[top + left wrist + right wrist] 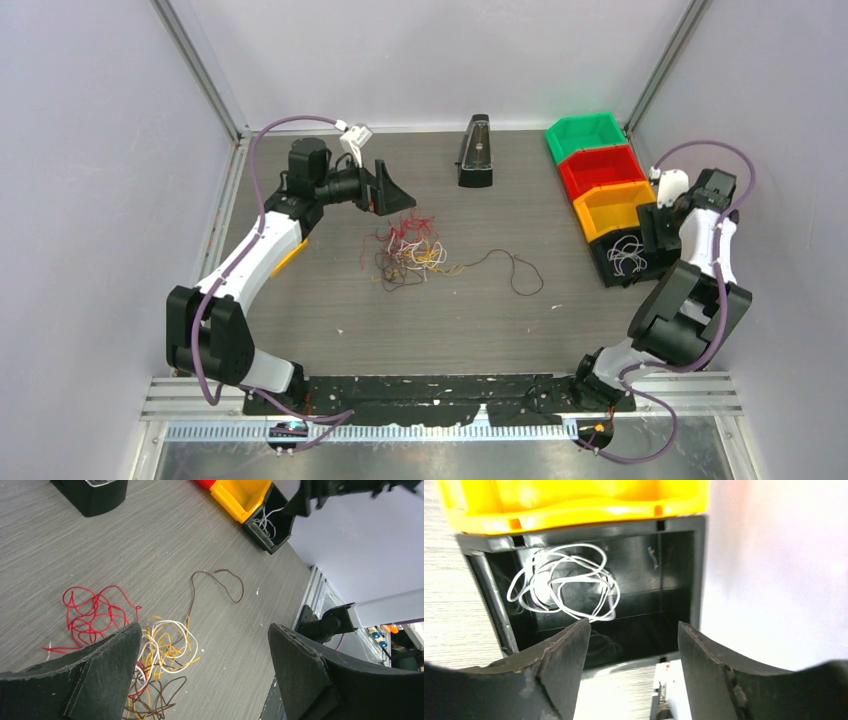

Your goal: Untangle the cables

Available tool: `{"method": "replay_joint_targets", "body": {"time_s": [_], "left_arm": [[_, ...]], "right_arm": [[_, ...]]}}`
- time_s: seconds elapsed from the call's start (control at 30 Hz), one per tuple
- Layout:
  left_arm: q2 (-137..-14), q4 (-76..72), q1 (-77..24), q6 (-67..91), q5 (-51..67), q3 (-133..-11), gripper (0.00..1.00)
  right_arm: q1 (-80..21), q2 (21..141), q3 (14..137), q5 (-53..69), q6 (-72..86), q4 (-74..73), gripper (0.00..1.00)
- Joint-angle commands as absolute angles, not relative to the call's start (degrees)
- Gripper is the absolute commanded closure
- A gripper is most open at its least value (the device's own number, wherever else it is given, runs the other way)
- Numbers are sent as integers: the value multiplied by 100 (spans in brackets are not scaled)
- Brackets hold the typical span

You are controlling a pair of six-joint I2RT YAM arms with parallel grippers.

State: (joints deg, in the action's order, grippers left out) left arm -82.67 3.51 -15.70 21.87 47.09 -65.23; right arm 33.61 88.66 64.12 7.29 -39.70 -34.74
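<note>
The cables (408, 250) lie as a tangle of red, white, yellow and brown strands mid-table, with one brown strand (515, 270) trailing off to the right. My left gripper (393, 196) hangs open just behind and left of the tangle. In the left wrist view the tangle (160, 650) sits by the left finger of my open gripper (204, 630), which holds nothing, and red loops (95, 615) spread to the left. My right gripper (633, 625) is open and empty above the black bin (674, 580). White cables (564, 587) lie coiled inside the bin.
A row of bins stands at the right: green (590, 135), red (600, 165), yellow (610, 205) and black (612, 270). A black wedge-shaped object (475, 150) stands at the back centre. Walls close in the left, back and right sides.
</note>
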Motion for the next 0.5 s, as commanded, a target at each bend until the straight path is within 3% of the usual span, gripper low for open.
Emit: {"method": "replay_joint_targets", "body": {"time_s": [0.0,0.13,0.23,0.37,0.47], "left_arm": [[-8112,753,-1496,1910,4480,-6775,0],[-8106,1057,-1385,1847,4327,-6760,0],[-8021,1135,-1294,1847,4303,-6614,0],[-7955,1434,-1171,1840,4171,-6327,2],[-7961,1772,-1101,1702,4243,-6133,11]], "right_arm": [[3365,8178,7340,1047,-4221,-4313,23],[3354,8037,7940,1255,-4338,-5179,14],[3138,8038,8405,1659,-4193,-5809,13],[1963,8055,8602,2435,-3280,-5974,14],[644,8114,8405,2905,-2439,-5366,15]]}}
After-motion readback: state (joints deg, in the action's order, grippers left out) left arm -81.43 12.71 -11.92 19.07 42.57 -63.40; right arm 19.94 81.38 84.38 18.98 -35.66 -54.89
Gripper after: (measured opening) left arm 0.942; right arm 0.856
